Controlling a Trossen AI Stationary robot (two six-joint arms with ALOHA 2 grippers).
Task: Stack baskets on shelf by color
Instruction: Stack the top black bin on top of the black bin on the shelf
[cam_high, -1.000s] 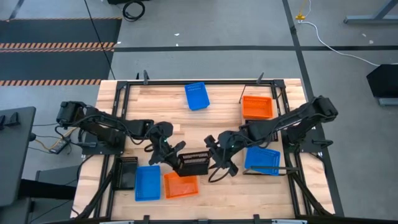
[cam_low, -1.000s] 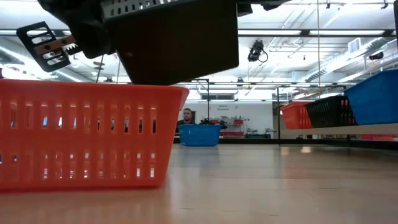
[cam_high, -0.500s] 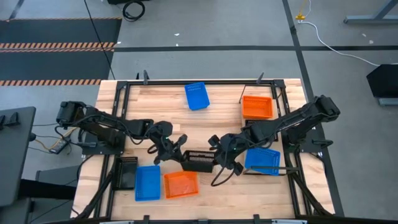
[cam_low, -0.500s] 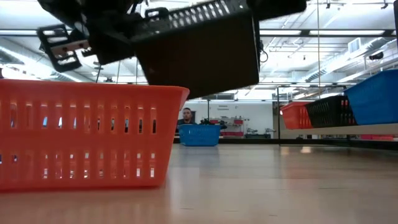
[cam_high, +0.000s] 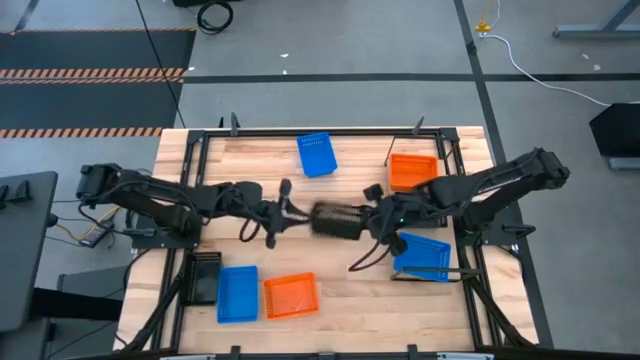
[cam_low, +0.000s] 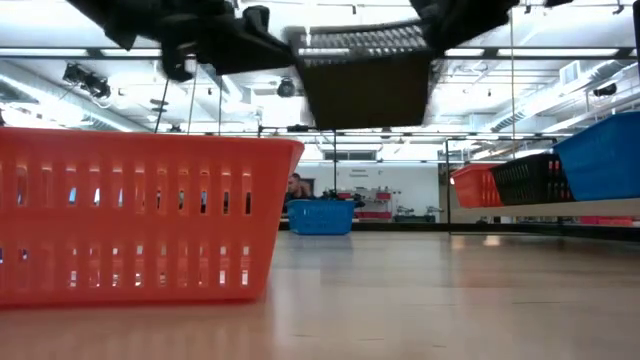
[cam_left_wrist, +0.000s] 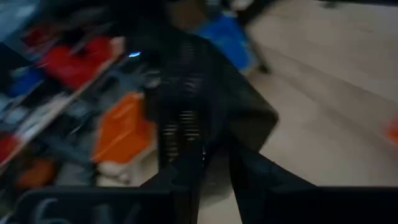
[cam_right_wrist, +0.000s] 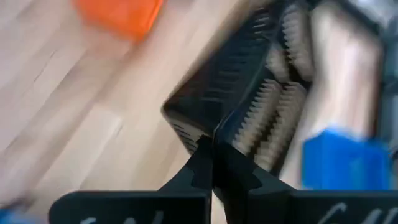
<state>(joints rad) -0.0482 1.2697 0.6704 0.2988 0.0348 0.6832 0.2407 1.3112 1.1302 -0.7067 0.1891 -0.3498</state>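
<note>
A black basket (cam_high: 337, 218) hangs above the middle of the table between my two grippers. My right gripper (cam_high: 372, 220) is shut on its right end. My left gripper (cam_high: 298, 212) is at its left end, fingers a little apart. An orange basket (cam_high: 291, 296) and a blue basket (cam_high: 237, 293) rest on the table near the front edge. The shelf (cam_low: 545, 208) runs along the right side and carries an orange basket (cam_high: 413, 172), a black one (cam_low: 530, 178) and a blue one (cam_high: 420, 255). My left gripper has the black basket's left end wall (cam_left_wrist: 186, 118) by its fingers; whether they still touch it I cannot tell through the blur. My right gripper pinches the basket's right end wall (cam_right_wrist: 214, 130) between its two fingers, coming steeply down from the table's right. The basket is lifted clear and about level.
Another blue basket (cam_high: 316, 155) lies near the far edge. A black basket (cam_high: 205, 278) sits at the near left beside the blue one. A black metal frame (cam_high: 300, 130) rims the table. A person (cam_low: 298, 186) is in the room behind.
The black basket has risen from just behind the near orange basket and travelled toward the far edge and a little to the right, levelling out. Both grippers went with it. My right gripper has closed on the basket's right end.
</note>
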